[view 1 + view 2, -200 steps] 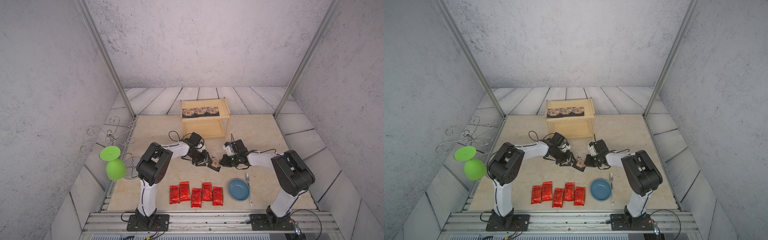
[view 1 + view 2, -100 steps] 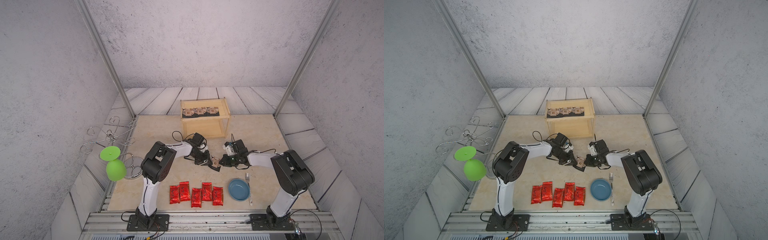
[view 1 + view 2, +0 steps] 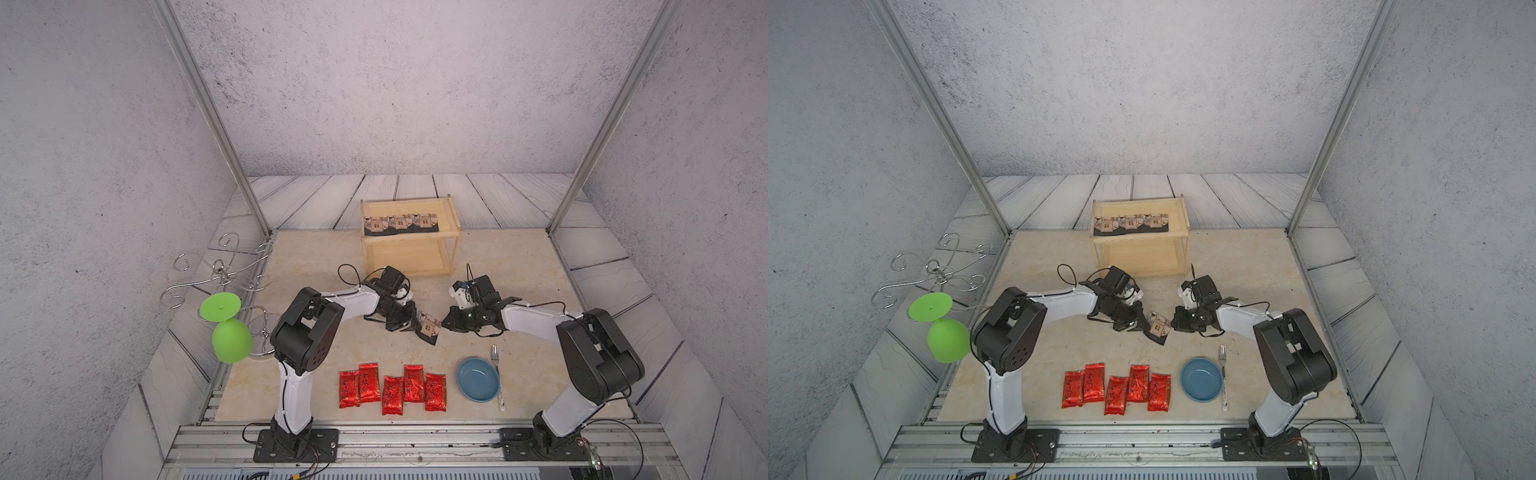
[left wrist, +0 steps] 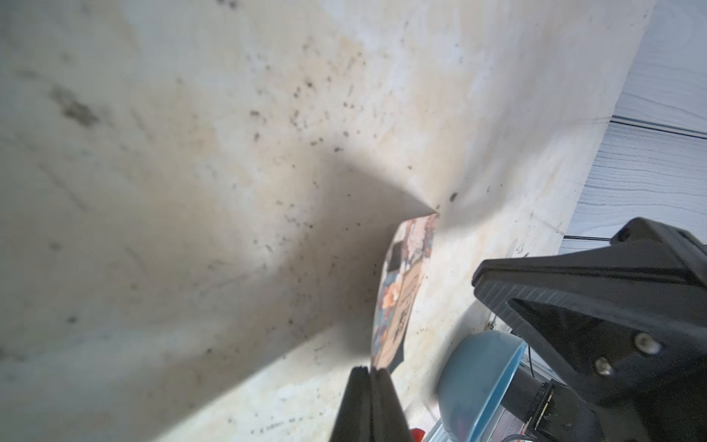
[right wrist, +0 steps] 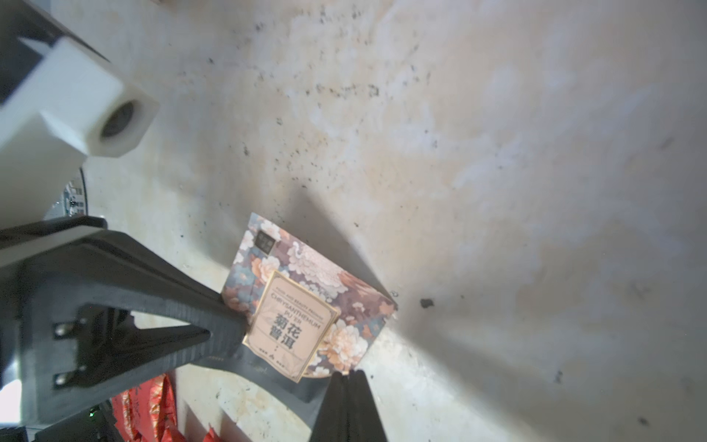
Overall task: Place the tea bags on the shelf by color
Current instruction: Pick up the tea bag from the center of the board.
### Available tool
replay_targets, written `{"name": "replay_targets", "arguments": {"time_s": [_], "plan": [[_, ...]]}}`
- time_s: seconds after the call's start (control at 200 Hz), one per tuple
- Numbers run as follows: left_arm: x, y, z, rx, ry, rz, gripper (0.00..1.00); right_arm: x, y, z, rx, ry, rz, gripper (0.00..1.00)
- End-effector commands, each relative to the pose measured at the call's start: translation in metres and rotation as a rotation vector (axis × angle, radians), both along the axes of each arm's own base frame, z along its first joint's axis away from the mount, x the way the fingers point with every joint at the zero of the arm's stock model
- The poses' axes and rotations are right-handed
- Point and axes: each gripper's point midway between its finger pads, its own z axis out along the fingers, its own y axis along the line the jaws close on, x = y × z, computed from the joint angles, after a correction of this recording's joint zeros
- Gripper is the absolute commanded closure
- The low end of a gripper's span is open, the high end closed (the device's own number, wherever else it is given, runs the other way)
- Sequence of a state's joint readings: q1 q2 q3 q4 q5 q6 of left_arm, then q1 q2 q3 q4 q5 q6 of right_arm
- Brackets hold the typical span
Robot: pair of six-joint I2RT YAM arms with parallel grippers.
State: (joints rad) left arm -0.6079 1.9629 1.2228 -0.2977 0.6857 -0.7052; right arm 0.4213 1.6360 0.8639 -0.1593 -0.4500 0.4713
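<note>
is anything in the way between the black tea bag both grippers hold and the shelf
Nothing visible: the mat between the black tea bag and the shelf is bare, and the top tier has free space behind its three black packets.

The middle tea bag (image 5: 306,306) wears cream, peach and blue-grey blossoms on dusky mauve, with a beige label in dark script. At twelve o'clock, three tea bags (image 3: 400,222) on the pale natural-wood shelf (image 3: 411,237) are black with floral prints and beige labels. The red tea bags (image 3: 392,388) at six o'clock are glossy foil with dark script. At five o'clock: a blue bowl (image 3: 478,380) and a silver fork (image 3: 500,395), its handle white and speckled. The tabletop (image 3: 316,266) is beige marble, dark-flecked.
</note>
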Motion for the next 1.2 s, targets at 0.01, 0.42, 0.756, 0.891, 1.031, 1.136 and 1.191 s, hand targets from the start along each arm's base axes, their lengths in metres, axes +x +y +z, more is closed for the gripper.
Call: {"name": "replay_targets", "arguments": {"time_s": [0.01,0.42,0.756,0.891,1.031,1.136,1.191], "plan": [[0.003,0.003,0.018,-0.042,-0.032,0.019,1.0,0.003,-0.007,0.022,-0.017,-0.028,-0.031,0.94],[0.018,0.004,0.072,-0.183,-0.107,0.096,1.0,0.005,-0.021,0.093,0.065,-0.157,-0.197,0.93],[0.034,0.009,0.114,-0.327,-0.176,0.191,1.0,0.004,-0.007,0.135,0.221,-0.18,-0.209,0.91],[0.043,0.013,0.138,-0.433,-0.232,0.242,1.0,0.009,0.003,0.149,0.306,-0.17,-0.212,0.9],[0.048,0.016,0.157,-0.517,-0.261,0.267,1.0,0.011,0.019,0.156,0.407,-0.119,-0.186,0.88],[0.05,0.016,0.169,-0.595,-0.274,0.285,1.0,0.012,0.027,0.16,0.482,-0.097,-0.175,0.83],[0.05,0.015,0.174,-0.626,-0.273,0.289,1.0,0.015,0.028,0.164,0.518,-0.089,-0.171,0.79]]}}
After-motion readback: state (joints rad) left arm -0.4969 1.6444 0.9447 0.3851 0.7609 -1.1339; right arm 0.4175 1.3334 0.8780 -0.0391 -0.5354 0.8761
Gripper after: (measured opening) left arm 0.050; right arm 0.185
